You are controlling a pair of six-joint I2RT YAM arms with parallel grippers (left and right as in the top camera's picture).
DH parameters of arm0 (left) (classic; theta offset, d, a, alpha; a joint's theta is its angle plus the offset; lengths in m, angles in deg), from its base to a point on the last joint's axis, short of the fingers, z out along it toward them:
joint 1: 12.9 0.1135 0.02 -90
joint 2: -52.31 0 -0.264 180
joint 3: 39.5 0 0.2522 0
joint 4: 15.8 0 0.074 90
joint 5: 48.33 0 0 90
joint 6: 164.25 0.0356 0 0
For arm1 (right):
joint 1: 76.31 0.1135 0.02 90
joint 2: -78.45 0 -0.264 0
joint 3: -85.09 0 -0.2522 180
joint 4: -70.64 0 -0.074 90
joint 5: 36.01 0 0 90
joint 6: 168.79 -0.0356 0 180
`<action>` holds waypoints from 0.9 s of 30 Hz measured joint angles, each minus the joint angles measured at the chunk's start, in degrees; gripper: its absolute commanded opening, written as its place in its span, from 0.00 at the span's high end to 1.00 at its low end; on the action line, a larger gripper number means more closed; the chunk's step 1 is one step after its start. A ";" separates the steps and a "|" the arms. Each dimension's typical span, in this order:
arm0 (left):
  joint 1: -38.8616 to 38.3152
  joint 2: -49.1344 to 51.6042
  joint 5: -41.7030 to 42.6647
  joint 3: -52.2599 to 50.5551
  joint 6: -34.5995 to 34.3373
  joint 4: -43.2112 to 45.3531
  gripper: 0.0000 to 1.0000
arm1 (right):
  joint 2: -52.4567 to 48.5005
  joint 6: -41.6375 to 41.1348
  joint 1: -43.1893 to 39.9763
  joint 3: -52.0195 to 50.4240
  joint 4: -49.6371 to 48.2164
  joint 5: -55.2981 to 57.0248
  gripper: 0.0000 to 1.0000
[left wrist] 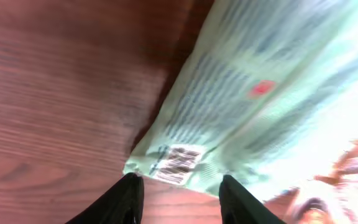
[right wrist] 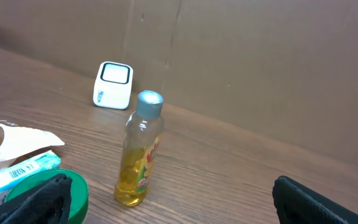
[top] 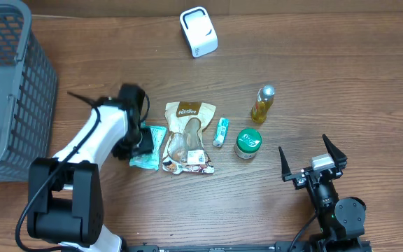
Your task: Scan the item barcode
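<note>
While the left gripper point(left wrist: 180, 186) hovers, jaws half open and empty, astride the barcode point(left wrist: 179, 163) corner of the green packet point(left wrist: 247, 106) lying on the desk point(top: 313, 56), picking up seems the step in hand: close, lift, then show it to the far white scanner point(top: 199, 31).

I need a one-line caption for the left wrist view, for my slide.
Left gripper open before the barcode of a pale green packet on the wooden table.

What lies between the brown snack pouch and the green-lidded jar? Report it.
A small white-and-teal tube lies on the table between the brown snack pouch and the green-lidded jar; the overhead view shows it.
</note>
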 measured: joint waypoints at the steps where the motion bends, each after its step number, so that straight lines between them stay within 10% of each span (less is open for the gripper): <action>1: 0.00 0.02 0.00 2.78 0.00 -1.68 0.49 | 0.00 0.02 0.00 0.00 0.00 0.00 0.00; 8: -1.36 -0.15 1.64 15.15 0.70 -4.59 0.46 | 0.00 0.02 -0.02 0.00 0.00 0.02 0.00; 27: -3.37 -0.15 0.42 -1.90 2.71 8.37 0.52 | 0.00 -0.02 0.00 0.00 -0.02 0.00 0.00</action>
